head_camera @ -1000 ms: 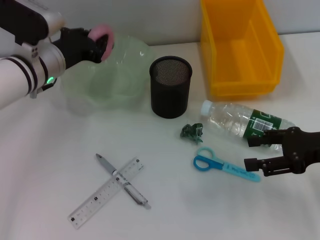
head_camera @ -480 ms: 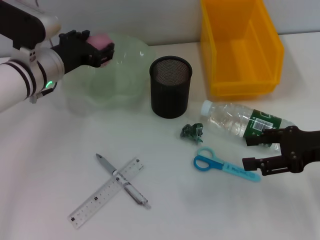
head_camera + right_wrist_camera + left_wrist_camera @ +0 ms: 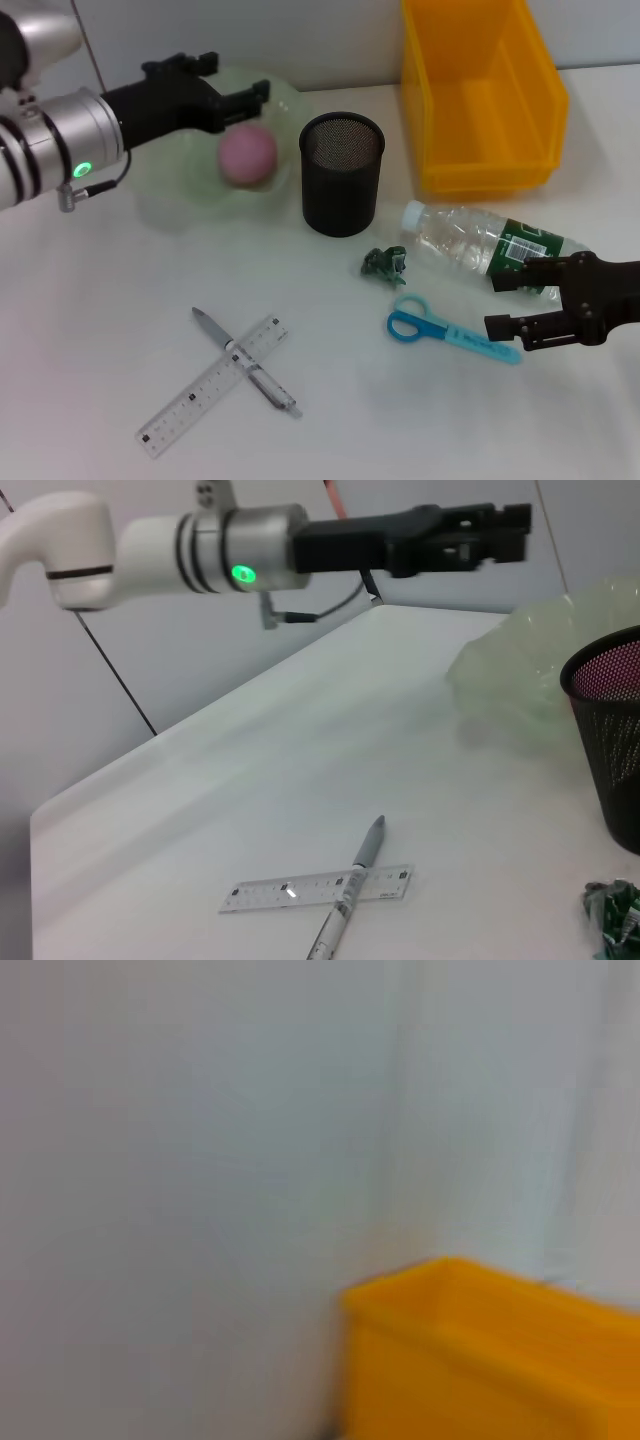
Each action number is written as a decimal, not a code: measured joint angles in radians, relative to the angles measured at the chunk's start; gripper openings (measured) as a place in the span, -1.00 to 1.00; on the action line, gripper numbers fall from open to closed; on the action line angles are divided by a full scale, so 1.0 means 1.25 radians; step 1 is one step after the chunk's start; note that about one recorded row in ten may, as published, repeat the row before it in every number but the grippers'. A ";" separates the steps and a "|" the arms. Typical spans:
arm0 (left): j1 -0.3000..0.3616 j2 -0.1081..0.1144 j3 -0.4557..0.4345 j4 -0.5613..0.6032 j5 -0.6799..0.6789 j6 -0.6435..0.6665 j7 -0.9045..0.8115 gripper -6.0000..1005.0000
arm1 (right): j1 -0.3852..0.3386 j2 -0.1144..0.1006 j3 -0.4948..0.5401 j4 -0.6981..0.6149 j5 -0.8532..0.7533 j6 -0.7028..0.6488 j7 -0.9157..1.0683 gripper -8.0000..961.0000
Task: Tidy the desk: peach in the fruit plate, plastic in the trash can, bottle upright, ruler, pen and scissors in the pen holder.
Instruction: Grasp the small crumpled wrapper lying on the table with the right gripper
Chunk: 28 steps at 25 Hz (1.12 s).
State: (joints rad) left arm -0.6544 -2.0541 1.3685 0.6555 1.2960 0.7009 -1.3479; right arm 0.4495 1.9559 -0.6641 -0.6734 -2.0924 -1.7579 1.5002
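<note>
head view: the peach (image 3: pixel 247 154) sits in the plate (image 3: pixel 160 205), left claw (image 3: pixel 235 82) wide above it. bottle (image 3: pixel 490 243) lies flat by the wide right claw (image 3: pixel 508 303); scissors (image 3: pixel 445 330), ruler (image 3: pixel 212 384), pen (image 3: pixel 246 361) and plastic (image 3: pixel 384 264) remain, with bare table between them.
left wrist: only the bin (image 3: pixel 500 1355) and wall.
right wrist: the holder (image 3: pixel 608 730) has open room beside it.

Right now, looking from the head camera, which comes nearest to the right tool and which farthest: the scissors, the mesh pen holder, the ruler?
From the right tool:
1. Scissors, just beside it toward the left.
2. Mesh pen holder, farther back, mid-table.
3. Ruler, far across on the left, crossed by a pen.
</note>
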 joint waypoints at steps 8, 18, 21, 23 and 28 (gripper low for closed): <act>0.040 0.050 -0.110 0.099 0.237 0.475 -0.233 0.60 | -0.001 0.000 0.000 0.000 0.000 0.000 0.000 0.62; 0.061 0.040 -0.201 0.089 0.426 0.667 -0.288 0.60 | 0.002 -0.007 0.000 -0.007 0.000 -0.004 0.007 0.62; 0.071 0.032 -0.201 0.089 0.428 0.637 -0.271 0.60 | 0.009 -0.007 0.000 -0.009 0.000 -0.006 0.008 0.61; 0.071 0.032 -0.201 0.089 0.428 0.637 -0.271 0.60 | 0.013 -0.007 0.000 -0.013 0.000 -0.006 0.008 0.61; 0.085 0.022 -0.201 0.091 0.456 0.591 -0.249 0.60 | 0.023 -0.007 0.000 -0.038 -0.003 -0.015 0.023 0.61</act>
State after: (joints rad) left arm -0.5488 -2.0262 1.1167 0.7697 1.8661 1.4392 -1.6589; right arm 0.4783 1.9465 -0.6642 -0.7215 -2.0964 -1.7768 1.5285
